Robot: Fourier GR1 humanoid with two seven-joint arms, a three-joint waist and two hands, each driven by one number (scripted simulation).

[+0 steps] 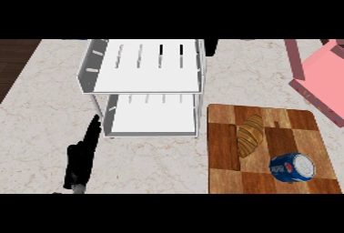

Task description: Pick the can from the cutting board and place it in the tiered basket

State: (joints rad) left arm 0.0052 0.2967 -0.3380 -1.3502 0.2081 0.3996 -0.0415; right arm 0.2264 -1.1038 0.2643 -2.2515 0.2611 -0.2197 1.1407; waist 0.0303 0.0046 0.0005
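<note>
A blue can (293, 167) with a silver top stands upright near the front right of the wooden cutting board (222, 150). The white tiered basket (146, 86) stands to the board's left and further back, with an upper shelf and a lower shelf, both bare. My left hand (82, 157) shows at the lower left, in front of the basket's left corner, fingers straight and pointing away from me, holding nothing. The right hand is out of view.
A croissant (249, 135) lies on the cutting board just behind and left of the can. A pink object (322, 77) sits at the counter's right edge. The marble counter ends at dark wood at the far left.
</note>
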